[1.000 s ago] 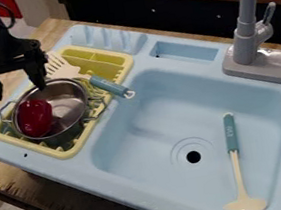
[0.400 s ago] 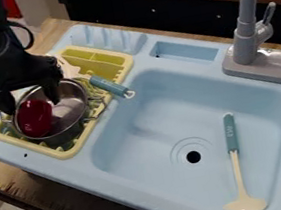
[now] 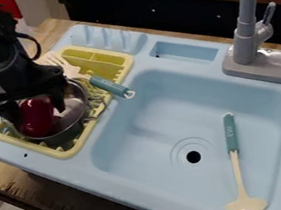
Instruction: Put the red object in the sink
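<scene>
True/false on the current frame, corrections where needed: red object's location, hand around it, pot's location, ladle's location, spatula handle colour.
1. The red object is inside the metal pot. True.
2. The hand has its fingers on opposite sides of the red object. True.
3. The pot stands in the sink basin. False: it sits on the yellow rack, beside the basin.
4. The ladle lies on the yellow rack. False: it lies in the sink basin.
5. The slotted spatula has a teal handle. True.
</scene>
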`<state>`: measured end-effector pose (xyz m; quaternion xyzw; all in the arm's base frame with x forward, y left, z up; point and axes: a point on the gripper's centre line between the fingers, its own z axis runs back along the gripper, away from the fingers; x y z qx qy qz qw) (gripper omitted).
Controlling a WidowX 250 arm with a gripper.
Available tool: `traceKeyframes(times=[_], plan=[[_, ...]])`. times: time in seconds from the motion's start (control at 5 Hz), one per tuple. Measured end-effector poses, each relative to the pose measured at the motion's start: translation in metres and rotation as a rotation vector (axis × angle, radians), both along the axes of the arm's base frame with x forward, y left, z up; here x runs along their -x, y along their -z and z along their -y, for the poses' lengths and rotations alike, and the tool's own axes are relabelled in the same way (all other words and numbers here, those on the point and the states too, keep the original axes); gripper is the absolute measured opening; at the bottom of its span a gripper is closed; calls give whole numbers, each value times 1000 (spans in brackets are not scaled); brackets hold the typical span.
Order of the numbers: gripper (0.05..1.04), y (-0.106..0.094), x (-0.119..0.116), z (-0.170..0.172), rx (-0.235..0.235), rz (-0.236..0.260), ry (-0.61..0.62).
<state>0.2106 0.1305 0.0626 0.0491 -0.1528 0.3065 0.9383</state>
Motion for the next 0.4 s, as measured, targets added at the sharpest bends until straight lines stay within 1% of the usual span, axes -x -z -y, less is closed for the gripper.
traceKeyframes(times=[0.2, 0.4], plan=[[999, 0, -4, 5, 3, 10, -23], [999, 1, -7, 6, -8, 24, -34]])
